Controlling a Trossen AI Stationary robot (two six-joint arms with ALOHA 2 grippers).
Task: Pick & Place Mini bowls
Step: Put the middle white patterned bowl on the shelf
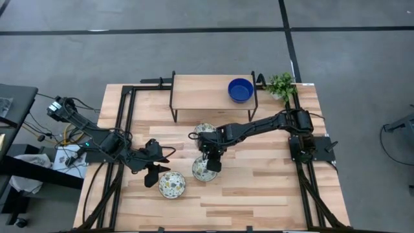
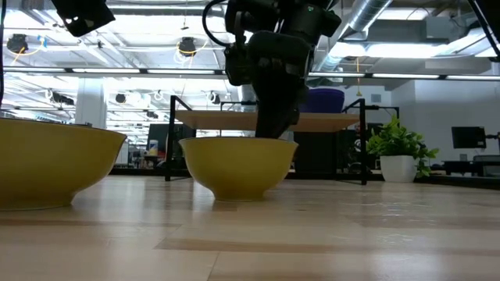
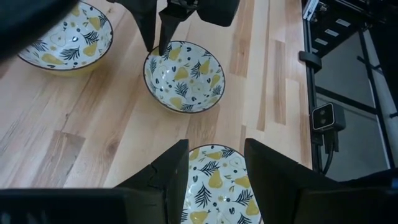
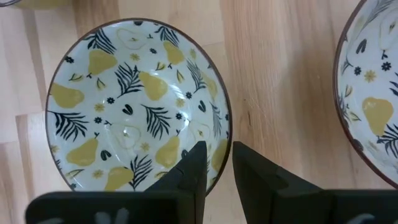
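The wooden shelf (image 1: pixel 213 86) already holds one blue bowl (image 1: pixel 240 89) at its right end. Three patterned bowls lie on the table (image 1: pixel 272 188) in front of it. The right gripper (image 1: pixel 211 162) is part open at the middle bowl's (image 1: pixel 206 170) rim. The left gripper (image 1: pixel 157 171) hovers spread beside the nearest bowl (image 1: pixel 172 184).

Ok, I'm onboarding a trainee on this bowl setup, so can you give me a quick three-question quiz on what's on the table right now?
1. True or false: the blue bowl sits on the raised shelf.
2. How many patterned bowls stand on the table?
3. The right gripper is at: A) the blue bowl, B) the rim of the middle patterned bowl, C) the shelf's edge.

Key: 1 true; 2 three; 3 B.
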